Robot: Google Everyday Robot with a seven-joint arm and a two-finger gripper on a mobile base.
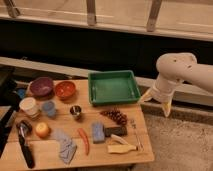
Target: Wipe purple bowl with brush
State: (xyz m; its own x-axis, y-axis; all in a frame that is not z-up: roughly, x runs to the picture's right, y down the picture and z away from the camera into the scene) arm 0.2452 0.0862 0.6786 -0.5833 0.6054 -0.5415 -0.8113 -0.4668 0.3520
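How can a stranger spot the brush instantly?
On the wooden table, take the front left corner, far from the open gripper beyond its right edge. The brush lies left of the orange: long, slender, black-handled, unlike the blue-headed tool.

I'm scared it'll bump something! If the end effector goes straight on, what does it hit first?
Probably the floor: the open end effector points down beside the table, though depth is unclear.

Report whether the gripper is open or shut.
Open. The gripper hangs beside the green tray, past the table edge; its two pale fingers splay apart with nothing between them.
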